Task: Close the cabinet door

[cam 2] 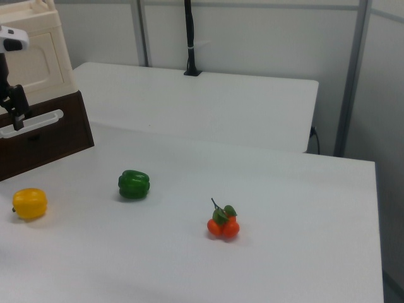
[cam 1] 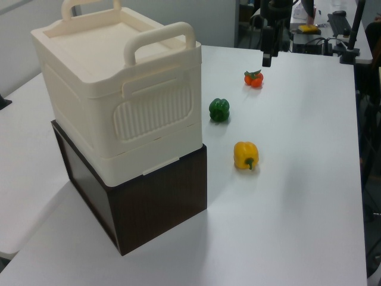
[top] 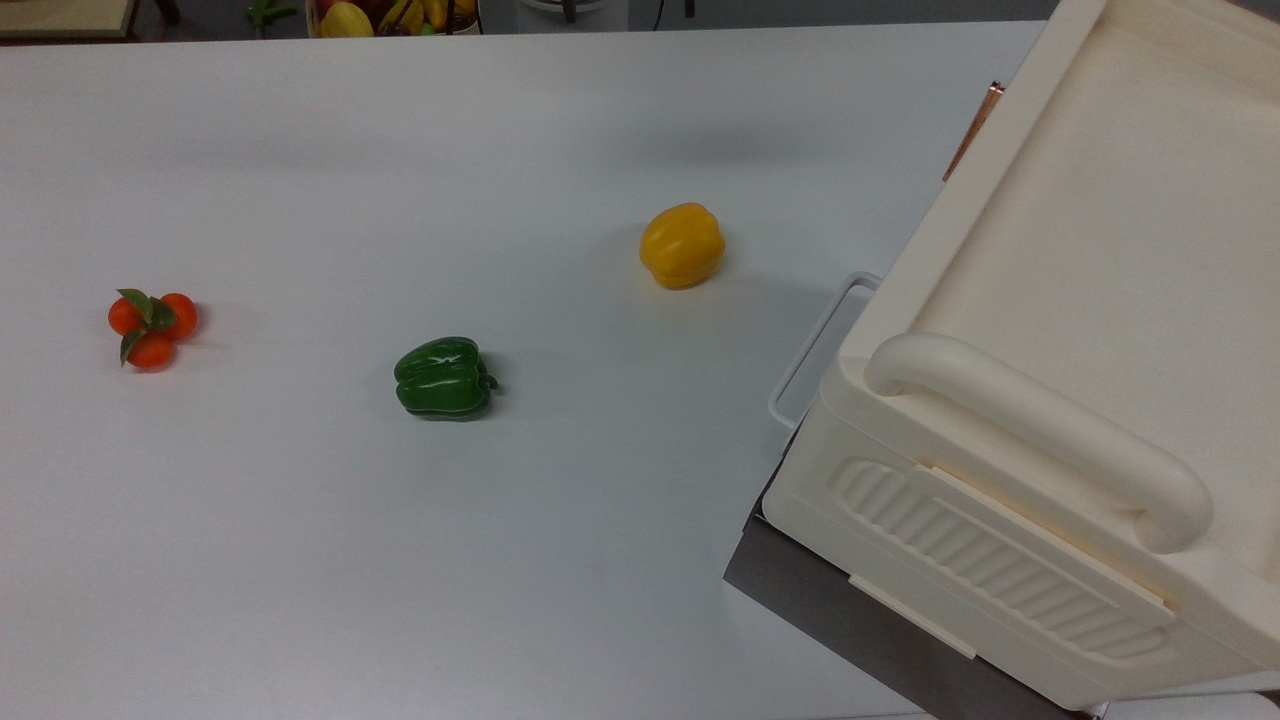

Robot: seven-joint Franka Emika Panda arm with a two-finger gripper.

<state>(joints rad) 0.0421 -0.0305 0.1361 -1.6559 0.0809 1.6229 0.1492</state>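
White laminate tabletop [top: 300,560] carries every item we record. Nearest in the left view stands the dark brown box-shaped cabinet [cam 1: 155,202], and on it sits a large cream-white plastic storage box, upright, with a thick rounded bar handle [cam 1: 158,39] over a ribbed side panel [cam 1: 153,110].

We find the flat dark brown cabinet door, with its white handle, on the cabinet face turned toward the peppers. In the right view it lies flat against that face with no gap that we can make out. A narrow copper-coloured strip [top: 975,125] shows along the storage box's edge in the top view. The door's handle, a flat white plastic loop [top: 812,345], projects from this face over the table.

Beyond the cabinet in the left view lies a yellow bell pepper [cam 1: 246,155], then a green bell pepper [cam 1: 219,109], then a small cluster of orange-red fruits with green leaves [cam 1: 254,78]; all three rest on the table, well apart from one another.

Farthest, the black two-finger gripper [cam 1: 266,58] hangs above the table's far end, pointing down, clear of the cabinet. Its jaws are wide open.
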